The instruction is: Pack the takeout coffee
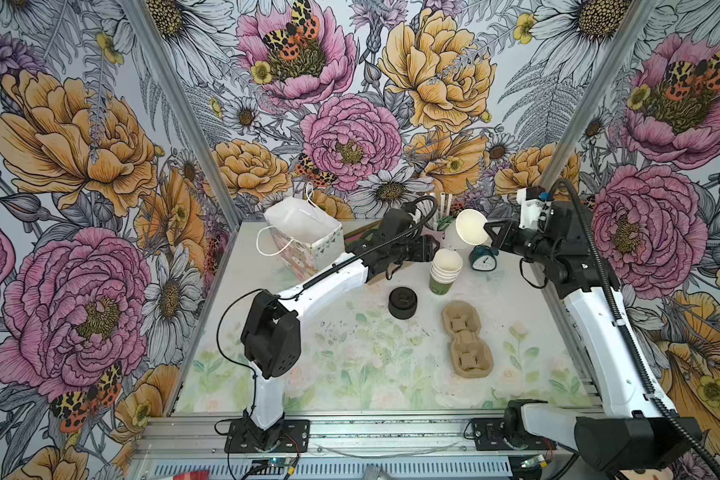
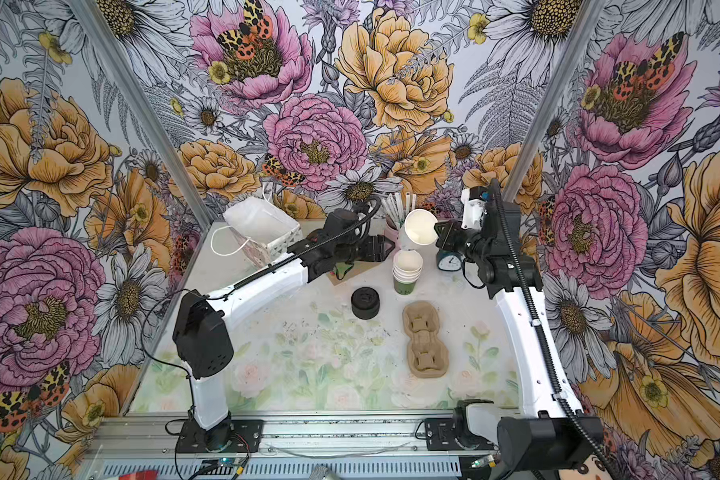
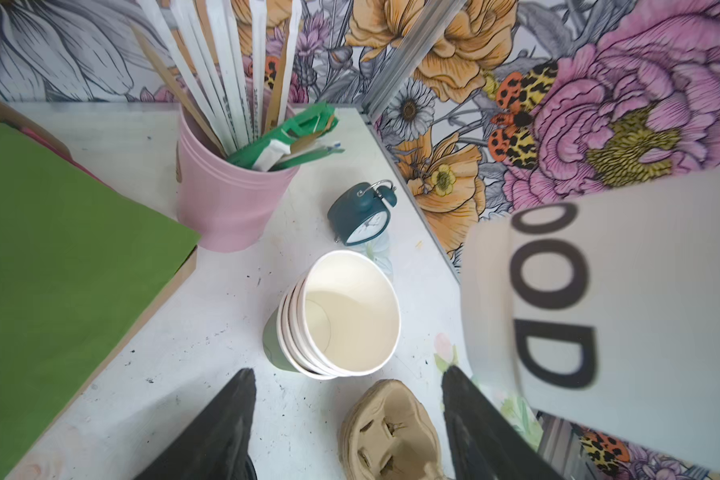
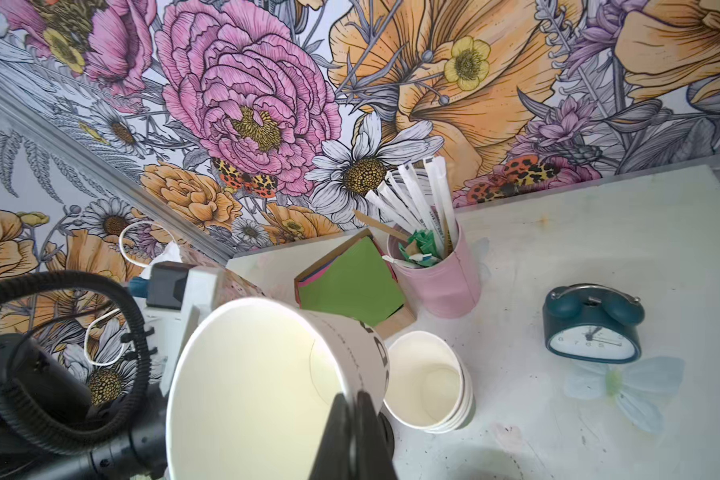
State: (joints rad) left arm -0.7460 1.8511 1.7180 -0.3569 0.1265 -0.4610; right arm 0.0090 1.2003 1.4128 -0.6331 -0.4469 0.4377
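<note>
The takeout coffee cup (image 1: 470, 226) (image 2: 420, 226) is a pale paper cup, white inside, with black letters on its wall (image 3: 624, 299), and it carries no lid. It hangs tilted above the back right of the table, mouth towards the camera. My right gripper (image 1: 488, 227) (image 2: 436, 228) (image 4: 352, 395) is shut on its rim, one finger inside the cup (image 4: 258, 386) and one outside. My left gripper (image 1: 433, 245) (image 2: 387, 245) (image 3: 348, 370) stands open and empty just left of the cup, above a stack of lidless cups (image 1: 445, 270) (image 3: 341, 316).
A black pile of lids (image 1: 403, 302) (image 2: 365, 302) and a brown pulp cup carrier (image 1: 466, 336) (image 2: 425, 338) lie mid-table. A white gift bag (image 1: 304, 232) stands open at the back left. A teal alarm clock (image 1: 484, 257), a pink straw cup (image 3: 229, 199) and green napkins (image 3: 59, 249) crowd the back.
</note>
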